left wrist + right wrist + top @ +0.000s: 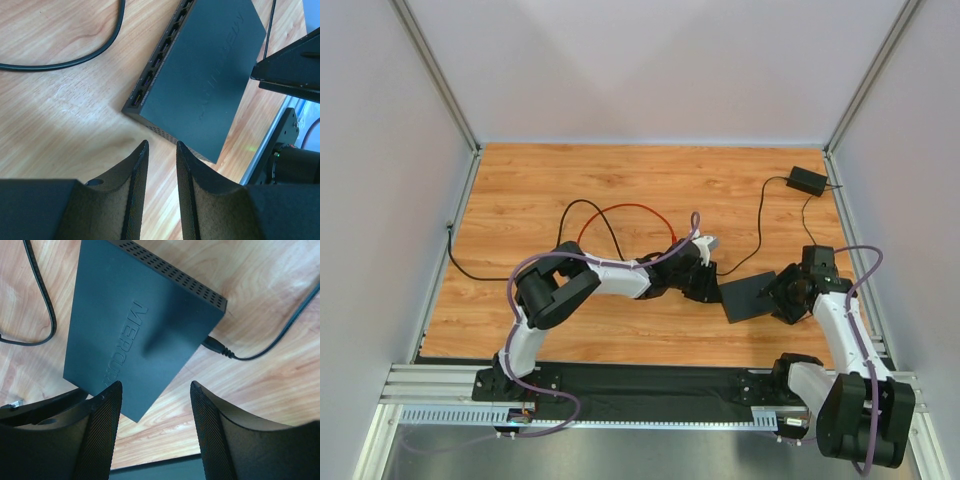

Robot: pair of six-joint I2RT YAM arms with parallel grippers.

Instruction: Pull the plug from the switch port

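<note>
The switch (745,297) is a thin matte-black box lying flat on the wood between the two grippers. In the left wrist view (210,75) its row of ports (157,60) faces me, and no plug shows in any of them. In the right wrist view (135,325) a black barrel plug (215,345) with its cable sits in the right edge. My left gripper (708,272) (161,144) hangs just off the switch's near corner, jaws a narrow gap apart and empty. My right gripper (780,295) (156,384) is partly open and empty over the opposite corner.
A red cable (620,207) and a black cable (575,215) loop behind the left arm. A small black adapter brick (807,181) lies at the back right, its cable (760,220) running toward the switch. Grey walls close in the table on three sides.
</note>
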